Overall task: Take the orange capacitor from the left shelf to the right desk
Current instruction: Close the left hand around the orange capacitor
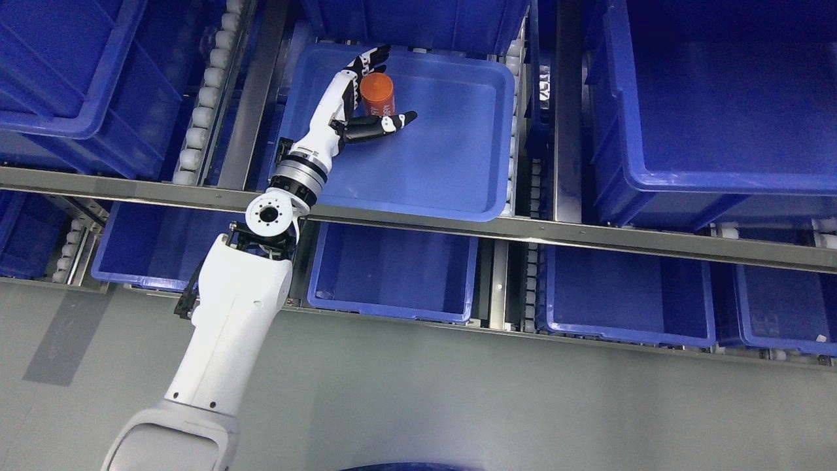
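Note:
An orange capacitor (378,94), a short orange cylinder, stands in a shallow blue tray (451,163) on the upper shelf level. My left hand (386,91) reaches into that tray from the lower left. Its fingers (370,61) are spread above the capacitor and the thumb (391,122) lies just below it, so the capacitor sits between them. The fingers look open around it, not closed on it. The white forearm (239,314) crosses the metal shelf rail (523,229). My right arm is out of view.
Deep blue bins fill the shelf: one at the upper left (78,78), a large one at the right (719,104), several on the lower level (392,275). Roller tracks (203,98) run between them. Grey floor (458,405) lies in front.

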You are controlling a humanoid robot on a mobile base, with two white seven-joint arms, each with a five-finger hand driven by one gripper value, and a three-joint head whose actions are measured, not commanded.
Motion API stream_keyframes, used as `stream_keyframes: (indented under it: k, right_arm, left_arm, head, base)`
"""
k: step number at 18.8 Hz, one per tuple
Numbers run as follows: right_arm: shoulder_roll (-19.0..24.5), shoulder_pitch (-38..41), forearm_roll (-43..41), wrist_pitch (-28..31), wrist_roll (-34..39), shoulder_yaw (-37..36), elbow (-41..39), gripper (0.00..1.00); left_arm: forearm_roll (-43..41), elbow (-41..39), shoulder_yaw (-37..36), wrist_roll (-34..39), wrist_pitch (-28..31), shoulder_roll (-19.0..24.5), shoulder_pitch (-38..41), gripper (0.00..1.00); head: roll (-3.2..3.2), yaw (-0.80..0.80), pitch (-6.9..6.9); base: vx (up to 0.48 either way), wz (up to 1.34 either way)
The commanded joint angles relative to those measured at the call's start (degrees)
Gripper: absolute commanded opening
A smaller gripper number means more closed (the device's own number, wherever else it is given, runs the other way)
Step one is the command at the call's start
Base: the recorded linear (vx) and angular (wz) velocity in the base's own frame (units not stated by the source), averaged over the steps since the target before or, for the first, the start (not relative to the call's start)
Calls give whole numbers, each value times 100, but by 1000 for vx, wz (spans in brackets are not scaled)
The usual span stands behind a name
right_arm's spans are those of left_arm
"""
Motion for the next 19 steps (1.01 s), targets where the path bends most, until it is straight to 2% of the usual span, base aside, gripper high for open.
stream_keyframes:
  k: [1, 7, 11, 13, 15, 19]
  right_arm:
    - [-100, -9, 37, -3, -2, -62, -193, 100]
    - [-100, -9, 37, -3, -2, -62, -193, 100]
    - [-100, -9, 37, -3, -2, -62, -193, 100]
    - [-100, -9, 37, -3, -2, -62, -193, 100]
    - [-100, -9, 37, -3, -2, -62, -193, 100]
    - [-100, -9, 37, -3, -2, -62, -193, 100]
  left_arm:
    - [23, 339, -372, -50, 3, 100, -34, 84]
    - [31, 357, -223, -172, -59, 100, 36, 57]
    - [31, 366, 23, -217, -295, 100, 107, 28]
    - [31, 366, 76, -252, -419, 100, 159, 18]
    - [49, 366, 155, -252, -664, 100, 212, 1]
    - [128, 95, 392, -252, -928, 100, 204, 1]
  head:
    - [0, 0, 0]
    - [0, 0, 0]
    - [0, 0, 0]
    - [0, 0, 0]
    - [0, 0, 0]
    - [0, 0, 0]
  base:
    - [86, -36]
    - [34, -3]
    - [0, 0]
    - [0, 0]
    - [0, 0]
    - [0, 0]
